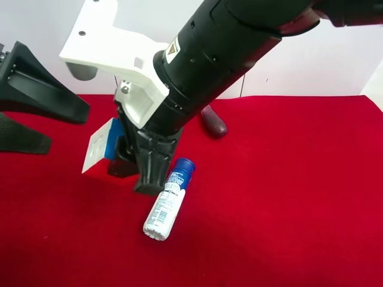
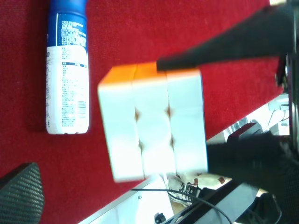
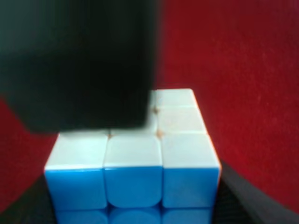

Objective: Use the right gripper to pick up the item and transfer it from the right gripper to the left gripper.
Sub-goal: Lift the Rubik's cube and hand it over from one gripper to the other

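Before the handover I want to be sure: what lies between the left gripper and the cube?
Only bare red cloth lies between the left gripper and the cube, as the exterior high view shows.

High ext cam looked down over red tabletop; both wrist cams sat v. close, sharing the cube.

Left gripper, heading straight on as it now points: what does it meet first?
Most likely the cube, centred in the left wrist view and clamped between the right gripper's fingers; depth is unclear. The left gripper is open.
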`<state>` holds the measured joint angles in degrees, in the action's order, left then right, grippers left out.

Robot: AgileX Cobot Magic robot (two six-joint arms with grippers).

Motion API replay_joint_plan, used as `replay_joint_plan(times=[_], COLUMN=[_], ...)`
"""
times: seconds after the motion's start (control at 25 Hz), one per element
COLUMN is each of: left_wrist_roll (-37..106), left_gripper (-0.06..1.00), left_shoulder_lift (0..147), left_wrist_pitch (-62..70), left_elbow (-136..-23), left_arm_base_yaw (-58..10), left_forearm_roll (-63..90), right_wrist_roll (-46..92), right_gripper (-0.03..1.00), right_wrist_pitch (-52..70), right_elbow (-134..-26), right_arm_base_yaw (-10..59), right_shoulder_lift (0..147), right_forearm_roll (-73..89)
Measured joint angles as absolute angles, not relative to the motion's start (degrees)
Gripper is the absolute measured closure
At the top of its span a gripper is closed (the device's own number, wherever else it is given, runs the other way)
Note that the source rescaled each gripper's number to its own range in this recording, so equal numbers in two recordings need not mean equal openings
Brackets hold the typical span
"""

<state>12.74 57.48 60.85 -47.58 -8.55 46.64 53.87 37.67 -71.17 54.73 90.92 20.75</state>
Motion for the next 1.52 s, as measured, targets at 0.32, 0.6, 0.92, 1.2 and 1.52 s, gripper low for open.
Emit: replay_joint_plan(times=[0.32, 0.6, 0.92, 1.2, 1.52], left_wrist_roll=[12.99, 12.99, 12.99, 13.22, 12.76], left_gripper=[-0.06, -0.06, -0.06, -0.06, -0.06], left_shoulder_lift=[58.25, 58.28, 59.51, 60.27, 60.27], left_wrist_pitch=[60.91, 59.66, 59.31, 60.02, 60.44], left_elbow=[-48.2, -48.37, -48.37, -48.37, -48.37], left_arm_base_yaw=[-8.55, -8.55, -8.55, -8.55, -8.55], left_forearm_roll=[47.01, 47.05, 47.07, 47.01, 46.96], right_wrist_roll=[53.87, 54.43, 55.09, 55.13, 55.13], right_gripper=[0.97, 0.97, 0.97, 0.97, 0.97], right_wrist_pitch=[35.19, 33.91, 32.77, 32.52, 31.69], right_elbow=[-71.17, -71.17, -71.17, -71.17, -71.17], right_arm_base_yaw=[54.74, 54.74, 56.03, 56.03, 56.03], right_shoulder_lift=[90.92, 90.92, 90.92, 90.92, 90.92], right_forearm_roll=[21.53, 24.36, 25.69, 25.69, 25.69])
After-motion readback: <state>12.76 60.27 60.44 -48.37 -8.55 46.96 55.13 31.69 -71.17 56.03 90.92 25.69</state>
